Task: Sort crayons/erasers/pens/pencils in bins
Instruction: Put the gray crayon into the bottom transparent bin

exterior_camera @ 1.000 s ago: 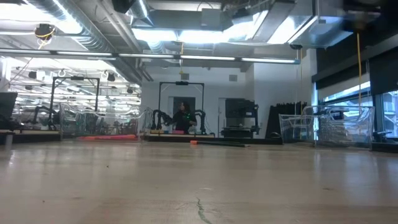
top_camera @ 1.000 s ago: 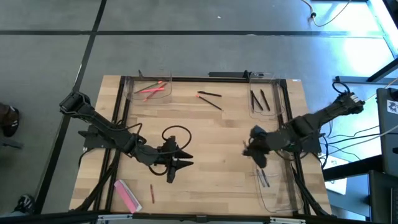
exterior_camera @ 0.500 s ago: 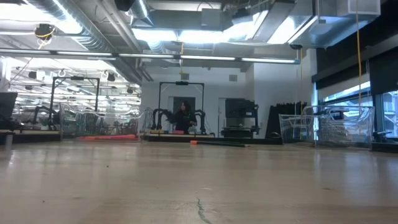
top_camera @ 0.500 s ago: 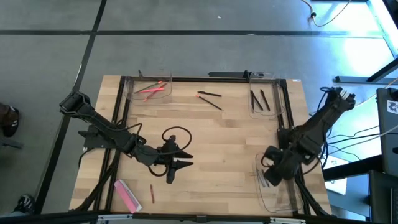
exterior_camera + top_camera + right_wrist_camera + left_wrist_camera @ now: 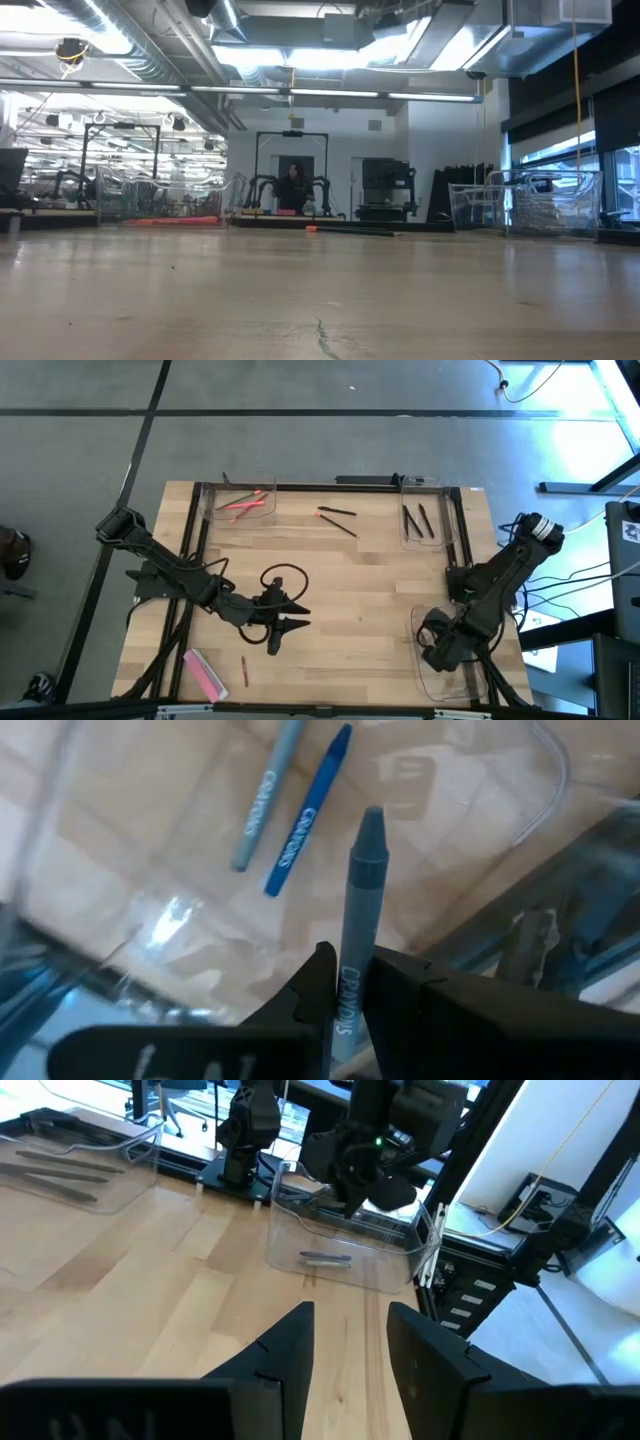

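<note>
Right gripper (image 5: 345, 982) pinched a grey stick (image 5: 358, 910) over the near-right bin (image 5: 428, 682), which held two more. Left gripper (image 5: 346, 1342) idled mid-table, fingers slightly apart. Loose: two pens (image 5: 338, 518), one pencil (image 5: 243, 671), pink bar (image 5: 203, 672). Roughly two-thirds done.

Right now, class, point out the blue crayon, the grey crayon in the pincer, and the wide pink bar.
blue crayon (image 5: 308, 823): right wrist view, mid-shaft label.
grey crayon (image 5: 360, 900): right wrist view, upper shaft.
wide pink bar (image 5: 203, 673): high view, middle.
</note>
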`<action>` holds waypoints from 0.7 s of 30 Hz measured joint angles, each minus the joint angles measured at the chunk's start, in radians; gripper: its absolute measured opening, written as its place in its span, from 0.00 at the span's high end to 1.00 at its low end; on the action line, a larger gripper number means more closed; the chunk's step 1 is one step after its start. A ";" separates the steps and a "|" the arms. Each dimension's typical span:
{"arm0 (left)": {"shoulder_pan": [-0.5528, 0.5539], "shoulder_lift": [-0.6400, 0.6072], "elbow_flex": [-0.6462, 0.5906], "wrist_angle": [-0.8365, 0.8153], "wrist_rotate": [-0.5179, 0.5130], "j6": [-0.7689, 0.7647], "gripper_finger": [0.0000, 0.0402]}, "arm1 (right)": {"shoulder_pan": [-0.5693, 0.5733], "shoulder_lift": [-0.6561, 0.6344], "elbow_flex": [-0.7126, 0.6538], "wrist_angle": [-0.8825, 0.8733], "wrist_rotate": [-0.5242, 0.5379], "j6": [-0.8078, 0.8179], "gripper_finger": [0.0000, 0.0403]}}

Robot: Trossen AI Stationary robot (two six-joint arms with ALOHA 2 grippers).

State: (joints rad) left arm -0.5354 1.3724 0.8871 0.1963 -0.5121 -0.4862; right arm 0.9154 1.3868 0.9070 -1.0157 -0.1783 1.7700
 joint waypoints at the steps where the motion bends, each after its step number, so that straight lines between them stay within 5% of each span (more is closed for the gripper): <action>1: 0.000 0.000 0.000 0.000 0.000 0.000 0.70 | 0.000 0.019 0.000 0.000 0.000 -0.002 0.88; 21: 0.000 0.000 0.000 0.000 0.001 0.001 0.70 | 0.000 0.128 0.000 -0.004 -0.014 -0.010 0.85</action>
State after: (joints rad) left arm -0.5354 1.3724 0.8871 0.1959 -0.5114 -0.4854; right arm 0.9150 1.5150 0.9070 -1.0199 -0.1924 1.7603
